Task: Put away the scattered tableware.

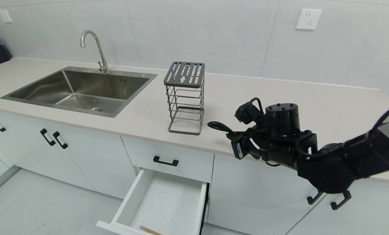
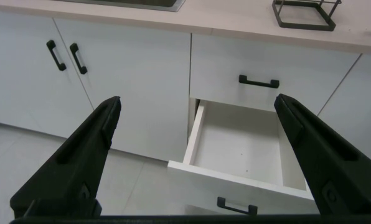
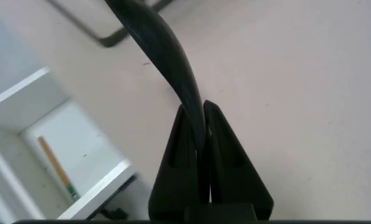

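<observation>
Black and smooth, the spoon (image 1: 218,125) looks like moulded plastic. We judge it light and stiff, not fragile, though slick enough to pivot in a pinch. Its handle curves, so the best hold is on the flatter stretch near the handle's end, gripped across the narrow side. That is roughly where we have it now. Our right gripper (image 3: 197,124) is closed to a thin slit with the handle clamped between its fingers. The bowl end reaches toward the rack (image 1: 184,73) and sits just beside the rack's base on its right. We cannot tell whether the bowl touches the counter (image 1: 328,107).

Our left gripper (image 2: 198,102) hangs spread wide and holds nothing, low in front of the rack. It faces the open drawer (image 2: 241,143) below the rack, where a chopstick (image 3: 58,168) already lies.
</observation>
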{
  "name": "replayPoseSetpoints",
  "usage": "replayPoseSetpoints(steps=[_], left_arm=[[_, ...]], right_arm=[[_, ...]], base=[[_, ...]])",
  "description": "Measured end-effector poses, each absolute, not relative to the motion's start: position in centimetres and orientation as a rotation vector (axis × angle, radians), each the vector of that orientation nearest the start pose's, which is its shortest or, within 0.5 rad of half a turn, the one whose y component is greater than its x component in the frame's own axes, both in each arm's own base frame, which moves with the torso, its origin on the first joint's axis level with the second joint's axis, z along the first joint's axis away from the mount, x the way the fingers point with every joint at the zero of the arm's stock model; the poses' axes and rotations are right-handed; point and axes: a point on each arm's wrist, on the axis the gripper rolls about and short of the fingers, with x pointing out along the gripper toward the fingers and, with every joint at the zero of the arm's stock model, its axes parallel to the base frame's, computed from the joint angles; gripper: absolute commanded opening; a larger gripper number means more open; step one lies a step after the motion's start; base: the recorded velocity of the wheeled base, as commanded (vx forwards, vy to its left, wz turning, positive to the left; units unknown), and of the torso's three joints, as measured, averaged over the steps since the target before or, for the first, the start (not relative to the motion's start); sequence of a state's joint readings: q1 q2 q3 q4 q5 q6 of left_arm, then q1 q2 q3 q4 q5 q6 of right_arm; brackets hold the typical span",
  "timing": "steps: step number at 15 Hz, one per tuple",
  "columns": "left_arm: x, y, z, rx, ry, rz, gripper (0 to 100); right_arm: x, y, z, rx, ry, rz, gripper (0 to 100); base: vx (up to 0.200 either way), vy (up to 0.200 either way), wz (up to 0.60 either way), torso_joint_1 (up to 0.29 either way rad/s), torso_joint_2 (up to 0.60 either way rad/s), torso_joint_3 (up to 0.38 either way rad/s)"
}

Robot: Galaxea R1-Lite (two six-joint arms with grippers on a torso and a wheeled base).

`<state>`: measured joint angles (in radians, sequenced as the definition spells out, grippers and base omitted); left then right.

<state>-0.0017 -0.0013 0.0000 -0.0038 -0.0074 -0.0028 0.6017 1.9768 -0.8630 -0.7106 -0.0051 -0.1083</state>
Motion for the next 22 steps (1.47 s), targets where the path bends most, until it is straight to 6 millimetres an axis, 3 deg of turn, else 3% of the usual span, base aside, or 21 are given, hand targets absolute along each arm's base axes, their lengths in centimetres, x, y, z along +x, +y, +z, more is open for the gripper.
replayPoseSetpoints(steps=[3, 6, 11, 14, 17, 22], left_arm=[[-2.3, 0.0, 7.6, -0.002, -0.006, -0.009, 100], [-2.3, 0.0, 7.6, -0.003, -0.006, -0.009, 100], [-2.3, 0.0, 7.6, -0.003, -0.006, -0.009, 100], [-2.3, 0.0, 7.6, -0.003, -0.006, -0.01, 100], [-2.3, 0.0, 7.6, -0.003, -0.006, -0.009, 100], [-2.3, 0.0, 7.6, -0.003, -0.006, -0.009, 100]], right_arm=[[25.0, 22.2, 11.7, -0.223, 0.357, 0.727, 0], [23.5, 23.5, 11.9, -0.228, 0.349, 0.784, 0], [23.3, 28.0, 11.0, -0.206, 0.345, 0.869, 0], [23.3, 30.6, 8.3, -0.23, 0.392, 0.908, 0], [23.3, 31.7, 6.2, -0.256, 0.429, 0.92, 0], [22.8, 34.2, 6.8, -0.256, 0.372, 0.918, 0]], base=[[0.0, 0.0, 0.0, 0.0, 0.0, 0.0], [0.0, 0.0, 0.0, 0.0, 0.0, 0.0], [0.0, 0.0, 0.0, 0.0, 0.0, 0.0], [0.0, 0.0, 0.0, 0.0, 0.0, 0.0], [0.0, 0.0, 0.0, 0.0, 0.0, 0.0], [0.0, 0.0, 0.0, 0.0, 0.0, 0.0]])
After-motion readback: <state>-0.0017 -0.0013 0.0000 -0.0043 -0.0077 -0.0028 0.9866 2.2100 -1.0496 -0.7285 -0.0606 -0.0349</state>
